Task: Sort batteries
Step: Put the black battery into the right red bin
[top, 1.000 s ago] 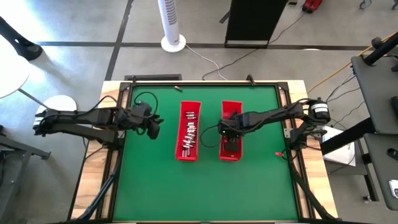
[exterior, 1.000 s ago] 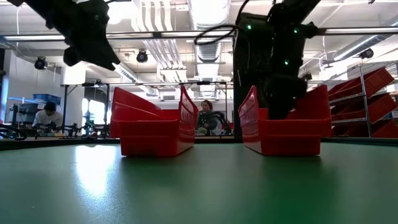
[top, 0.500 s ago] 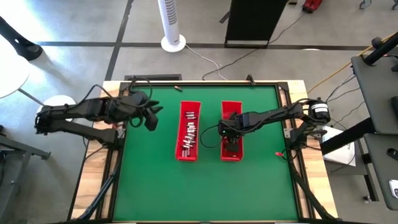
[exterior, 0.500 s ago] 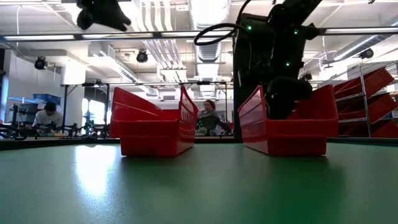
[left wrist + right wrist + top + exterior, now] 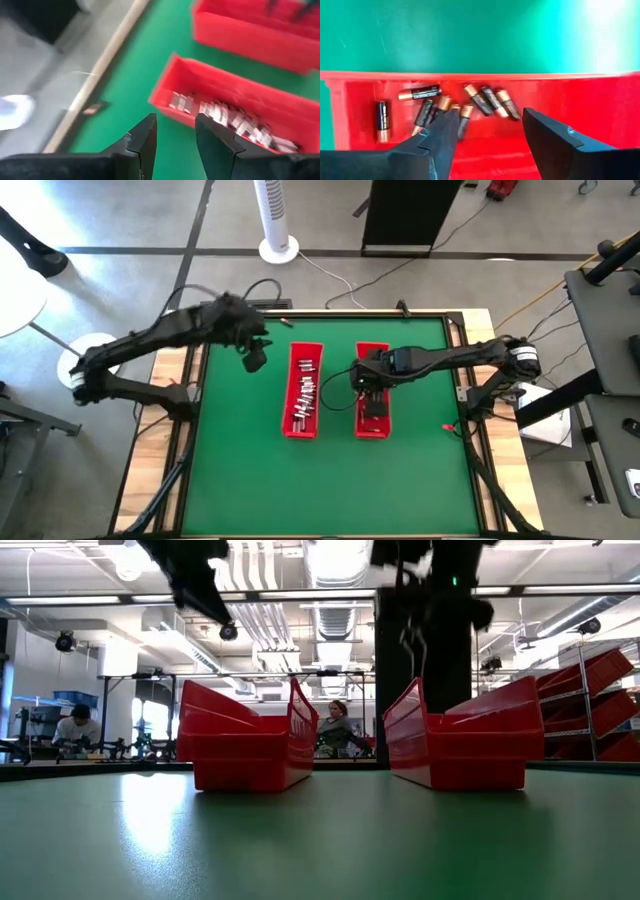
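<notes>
The right gripper [image 5: 487, 132] hangs open and empty above the right red tray [image 5: 372, 398], whose black-and-copper batteries [image 5: 465, 106] lie sorted; the left gripper [image 5: 175, 137], parted and empty, nears the left tray [image 5: 303, 390] of silvery batteries [image 5: 305, 392] on the bench [image 5: 240, 470].

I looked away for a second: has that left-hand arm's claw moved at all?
Yes. The left gripper has swung toward the far end of the left red tray, from out by the table's left edge, and in the low view it has climbed above that tray.
</notes>
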